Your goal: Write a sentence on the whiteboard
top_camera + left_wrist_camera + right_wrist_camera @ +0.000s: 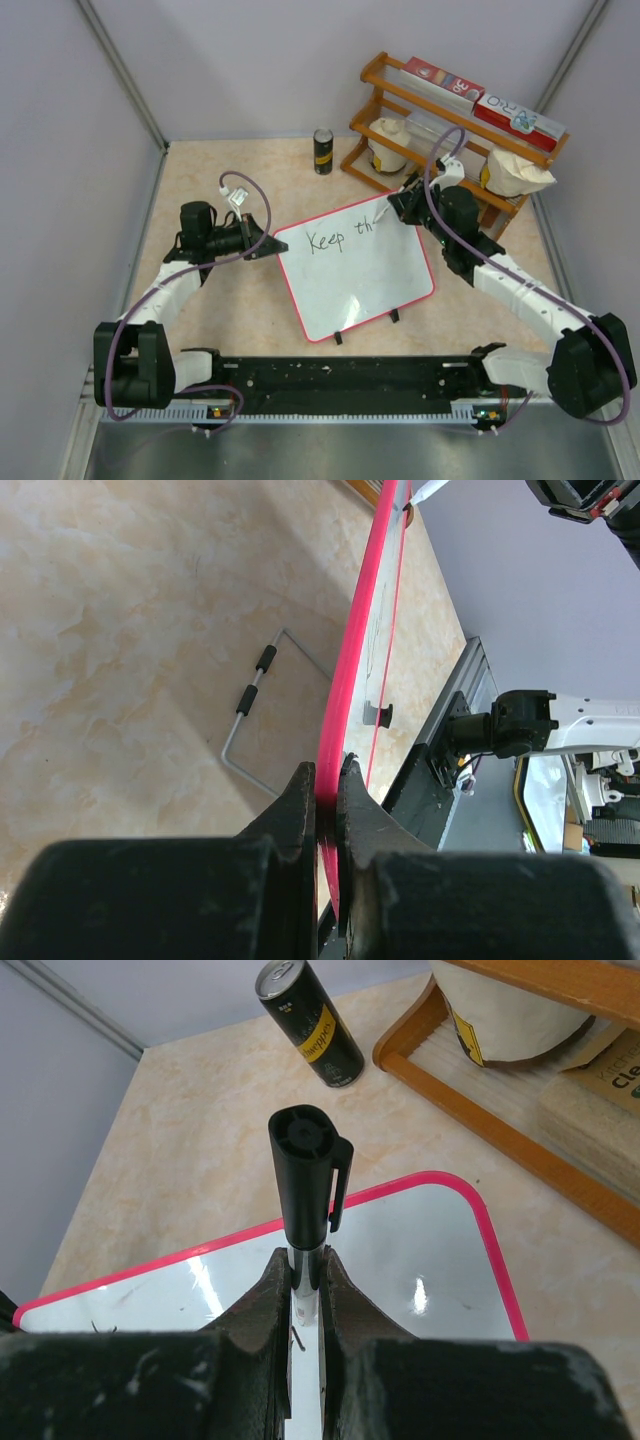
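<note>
The whiteboard lies tilted on the table, glossy white with a red-pink rim and two black clips on its near edge. The sentence reads "Keep th" in thin black strokes along its top. My left gripper is shut on the board's left rim, which runs up from between my jaws. My right gripper is shut on a black-capped marker, held upright over the board's upper right part. The marker's tip is hidden behind my fingers, beside a short black stroke.
A black and yellow can stands behind the board. A wooden rack at the back right holds red-and-white boxes and pale bags. A bent wire stand lies on the table under the board. A black rail runs along the near edge.
</note>
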You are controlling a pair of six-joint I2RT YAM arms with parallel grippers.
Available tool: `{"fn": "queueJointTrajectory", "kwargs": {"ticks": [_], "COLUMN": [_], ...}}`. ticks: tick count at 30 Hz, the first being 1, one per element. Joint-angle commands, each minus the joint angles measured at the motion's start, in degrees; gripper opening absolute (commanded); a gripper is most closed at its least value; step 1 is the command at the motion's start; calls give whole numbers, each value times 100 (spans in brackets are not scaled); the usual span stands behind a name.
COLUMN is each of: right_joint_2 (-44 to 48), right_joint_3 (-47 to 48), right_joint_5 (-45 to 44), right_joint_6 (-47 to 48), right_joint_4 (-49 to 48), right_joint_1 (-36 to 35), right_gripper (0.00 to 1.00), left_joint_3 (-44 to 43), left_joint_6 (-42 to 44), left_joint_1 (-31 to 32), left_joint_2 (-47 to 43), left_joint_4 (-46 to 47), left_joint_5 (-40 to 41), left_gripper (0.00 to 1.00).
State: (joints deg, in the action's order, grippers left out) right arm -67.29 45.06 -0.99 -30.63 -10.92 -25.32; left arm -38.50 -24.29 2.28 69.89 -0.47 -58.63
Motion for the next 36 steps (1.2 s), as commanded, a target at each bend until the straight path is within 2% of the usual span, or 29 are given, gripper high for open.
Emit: {"fn": "queueJointTrajectory", "kwargs": {"ticks": [1, 25, 36], "right_joint_2": [-91, -65, -188], "right_joint_3": [214, 179, 407], "right_joint_5": [73, -445, -331], "right_joint_6": [-39, 145, 58], "right_joint_4": [-384, -60, -147], "right_joint_1": [62, 159, 177], "right_gripper": [0, 0, 0], "left_joint_3": [1, 9, 9], "left_joint_6": [698, 707, 707], "left_joint_1": [114, 123, 123], "left_joint_2": [25, 42, 34], "left_joint_4": [-322, -322, -322], "left_joint_5": [722, 730, 739], "left_gripper": [0, 0, 0]}}
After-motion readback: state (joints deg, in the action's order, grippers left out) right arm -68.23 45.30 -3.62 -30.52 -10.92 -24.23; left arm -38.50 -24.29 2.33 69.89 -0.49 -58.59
